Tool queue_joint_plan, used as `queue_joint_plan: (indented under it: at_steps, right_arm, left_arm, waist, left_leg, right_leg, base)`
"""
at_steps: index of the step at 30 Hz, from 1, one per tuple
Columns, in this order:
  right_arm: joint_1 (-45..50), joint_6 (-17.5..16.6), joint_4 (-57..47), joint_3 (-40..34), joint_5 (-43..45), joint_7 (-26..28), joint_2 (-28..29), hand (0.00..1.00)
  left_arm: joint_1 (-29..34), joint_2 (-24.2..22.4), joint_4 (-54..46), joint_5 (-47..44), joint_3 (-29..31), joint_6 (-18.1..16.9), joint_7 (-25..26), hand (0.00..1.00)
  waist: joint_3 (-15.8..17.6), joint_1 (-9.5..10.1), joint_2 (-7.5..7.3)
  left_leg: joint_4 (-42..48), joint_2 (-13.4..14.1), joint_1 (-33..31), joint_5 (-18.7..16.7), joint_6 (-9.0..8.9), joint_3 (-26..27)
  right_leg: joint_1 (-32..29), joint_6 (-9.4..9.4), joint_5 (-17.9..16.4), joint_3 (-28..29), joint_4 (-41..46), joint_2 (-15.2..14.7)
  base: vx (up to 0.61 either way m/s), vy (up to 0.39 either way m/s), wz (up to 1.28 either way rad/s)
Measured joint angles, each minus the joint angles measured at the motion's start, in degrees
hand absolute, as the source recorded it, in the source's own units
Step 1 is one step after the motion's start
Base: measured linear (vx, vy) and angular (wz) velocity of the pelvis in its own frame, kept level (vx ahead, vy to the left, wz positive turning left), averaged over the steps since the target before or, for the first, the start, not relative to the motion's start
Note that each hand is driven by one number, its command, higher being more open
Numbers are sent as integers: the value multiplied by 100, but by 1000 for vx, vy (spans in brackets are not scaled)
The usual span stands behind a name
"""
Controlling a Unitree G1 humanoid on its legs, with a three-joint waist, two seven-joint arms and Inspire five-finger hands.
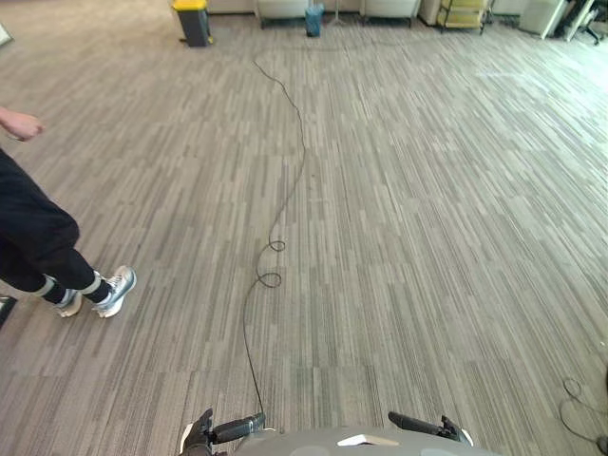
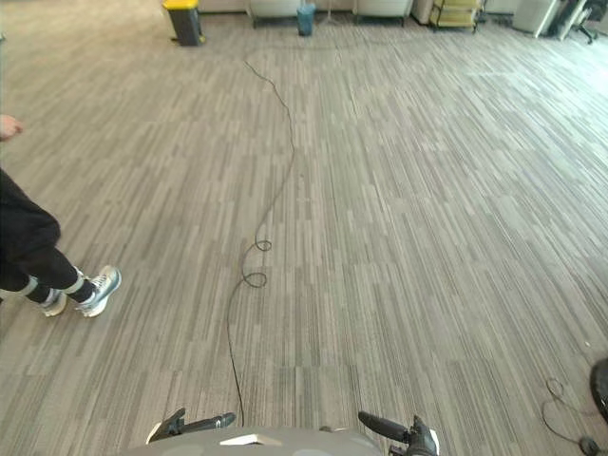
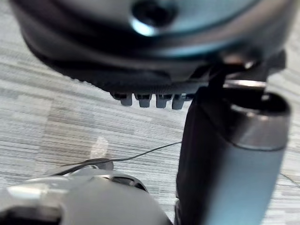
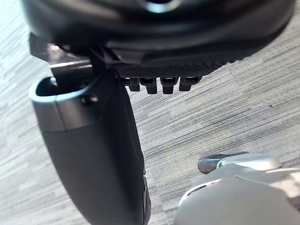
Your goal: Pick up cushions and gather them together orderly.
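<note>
Hands hang low at the robot's sides. The dark left hand (image 3: 117, 70) has loose, straight fingers (image 3: 144, 99) and holds nothing. The dark right hand (image 4: 164, 49) looks the same. I think they hang this way because there is nothing near to grab. I cannot tell where the cushions are.

Under the hands lies the grey striped carpet floor (image 1: 427, 237). A person in dark trousers (image 1: 38, 237) with grey trainers (image 1: 114, 290) stands on the robot's left, well apart. Far off stands a dark bin with a yellow lid (image 1: 194, 23), probably parked out of the way. I can read no words or labels on anything.
</note>
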Motion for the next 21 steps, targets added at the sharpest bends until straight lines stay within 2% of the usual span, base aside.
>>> queue_joint_plan:
  at_steps: [3, 6, 9, 21]
  right_arm:
    - [-37, 0, 5, -27, -6, 4, -7, 100]
    - [-228, -1, 82, -100, -13, 3, 1, 100]
    - [-335, -1, 112, -103, -14, 3, 1, 100]
    - [-627, 3, 151, -100, -129, 78, 173, 100]
  left_arm:
    - [-105, -36, 40, 55, 45, 2, 0, 100]
    - [-179, -40, 44, 61, 115, 2, -6, 100]
    - [-247, -44, 71, 61, 119, 8, -6, 100]
    - [-320, -130, 70, 71, 106, 24, -18, 100]
  waist:
    - [17, -9, 71]
    - [35, -13, 60]
    - [153, -12, 56]
    - [285, -10, 135]
  left_leg:
    - [-288, -53, 195, 182, -40, 3]
    - [-437, -69, 251, 271, -63, 3]
    - [-474, -70, 394, 281, -63, -7]
    - [-506, -75, 565, 286, -67, -13]
  right_leg:
    - [115, 89, 86, -119, -115, -14]
    - [121, 104, 104, -171, -141, -13]
    - [281, 105, 105, -247, -181, -13]
    - [481, 105, 108, -366, -240, -17]
  base:
    - [108, 24, 0]
    - [98, 3, 3]
    - [66, -3, 6]
    - [9, 0, 1]
